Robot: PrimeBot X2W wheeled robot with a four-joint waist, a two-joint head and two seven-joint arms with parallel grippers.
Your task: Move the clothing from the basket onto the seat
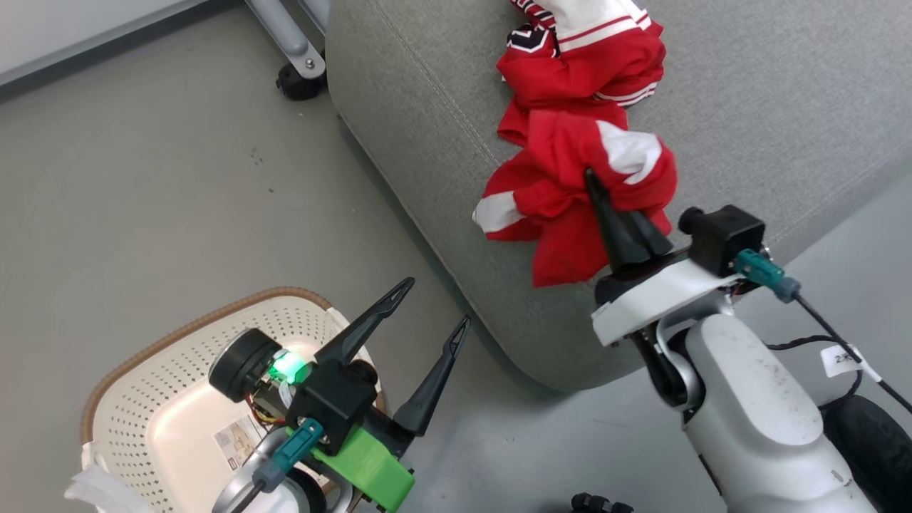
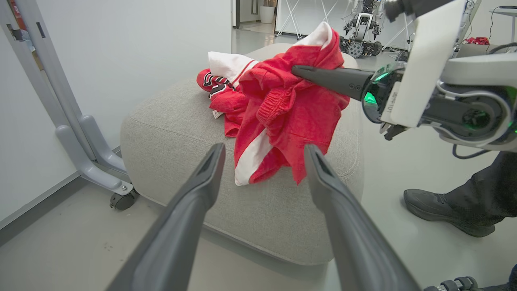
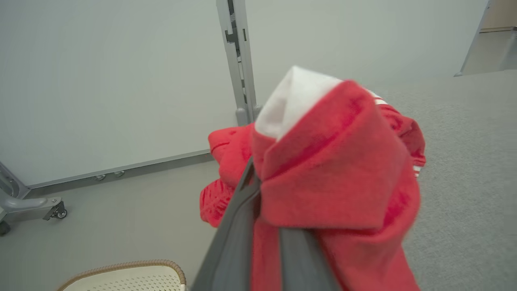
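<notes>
**Head view.** The grey woven upholstered seat [image 1: 748, 107], with rounded edges and a stitched seam, fills the upper right. Its curved front corner ends just short of the left gripper [image 1: 437, 303]. Both pieces of clothing are on the seat. The farther red garment [image 1: 591, 64], which has a white panel, striped trim and a dark patterned patch, lies bunched up. The nearer red garment [image 1: 563, 164], soft and crumpled with white panels, touches the farther one and bunches up around the right gripper [image 1: 602, 199]. That gripper's dark fingers are clenched on a fold of it, close to the cushion's front edge. The left gripper is spread wide with nothing in it, above the near rim of the cream-white perforated plastic basket [image 1: 214, 342]. The basket is a rounded rectangle with a brown woven-look rim. A label sticker [image 1: 239, 436] is visible on its floor, and no clothing is visible in it. Bare grey floor [image 1: 178, 199] lies open to the left, between the basket and a grey metal stand on castors [image 1: 292, 43].

**Left wrist view.** From this lower angle the pinched garment is lifted into a peak, and its lower tails rest on the cushion top near the rounded front edge. A person's dark shoe [image 2: 444, 210] and trouser leg stand on the floor to the right, well apart from the cushion. The stand's castor sits just beside the seat's left end.

**Right wrist view.** The two fingers [image 3: 230, 242] pinch thick, fleecy red fabric with a white fold at its top. The basket's woven rim is at the bottom edge, with a pale wall behind.
</notes>
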